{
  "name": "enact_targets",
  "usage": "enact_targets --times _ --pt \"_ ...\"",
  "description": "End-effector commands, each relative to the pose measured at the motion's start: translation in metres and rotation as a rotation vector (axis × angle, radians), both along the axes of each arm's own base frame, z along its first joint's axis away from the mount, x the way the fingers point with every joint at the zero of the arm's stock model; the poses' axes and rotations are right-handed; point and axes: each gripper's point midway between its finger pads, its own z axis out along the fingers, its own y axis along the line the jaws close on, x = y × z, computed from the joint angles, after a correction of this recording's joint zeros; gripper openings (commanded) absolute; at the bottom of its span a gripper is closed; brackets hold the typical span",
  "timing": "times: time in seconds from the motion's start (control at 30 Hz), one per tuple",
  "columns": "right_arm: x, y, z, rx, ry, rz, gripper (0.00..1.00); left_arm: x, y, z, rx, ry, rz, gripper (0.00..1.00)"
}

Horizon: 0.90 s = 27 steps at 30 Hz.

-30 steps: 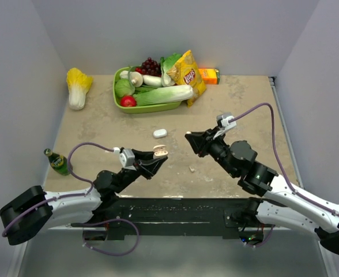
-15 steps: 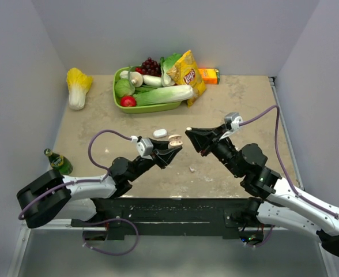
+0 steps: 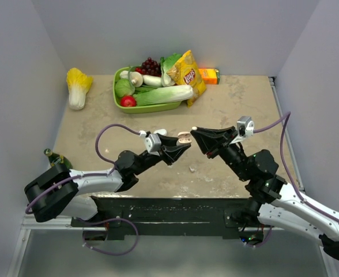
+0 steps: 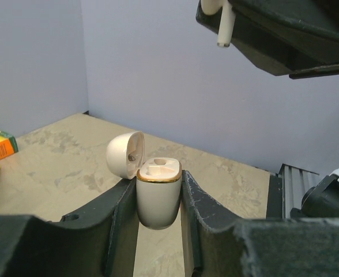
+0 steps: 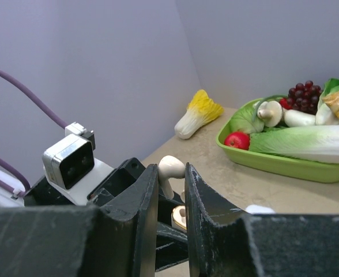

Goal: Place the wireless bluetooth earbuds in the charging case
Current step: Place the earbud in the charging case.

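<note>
My left fingers (image 4: 120, 212) pinch the open charging case (image 4: 158, 197) upright so its sockets face up. My right fingers (image 5: 143, 205) pinch an earbud (image 5: 170, 167) stem-down above it, ready for insertion.

I read the charging case (image 4: 158, 202) as smooth white plastic with a soft sheen. A thin gold, metallic-looking band rings its mouth, and the inside is matt beige. The earbud (image 4: 225, 24) is glossy white plastic. The fingers (image 4: 199, 202) of the left claw (image 4: 158, 183) are matt black with a grainy, scuffed face; the right claw (image 5: 170, 173) looks the same. The worktop (image 4: 54, 167) is matt, mottled beige, stone-like. The tray (image 5: 285, 166) is glossy green plastic.
</note>
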Motion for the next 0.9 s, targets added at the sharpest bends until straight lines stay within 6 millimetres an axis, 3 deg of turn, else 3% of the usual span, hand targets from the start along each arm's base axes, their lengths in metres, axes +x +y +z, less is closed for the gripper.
enact_targets --times 0.0,0.27,0.87 --pt "-0.012 -0.012 0.041 0.057 -0.101 0.009 0.00 -0.054 0.063 0.165 -0.542 -0.482 -0.030 0.00" --pt "-0.021 -0.016 0.058 0.072 -0.151 0.031 0.00 -0.077 0.068 0.201 -0.602 -0.595 -0.099 0.00" --pt "-0.021 -0.012 0.056 0.081 -0.168 0.044 0.00 -0.091 0.078 0.222 -0.659 -0.617 -0.150 0.00"
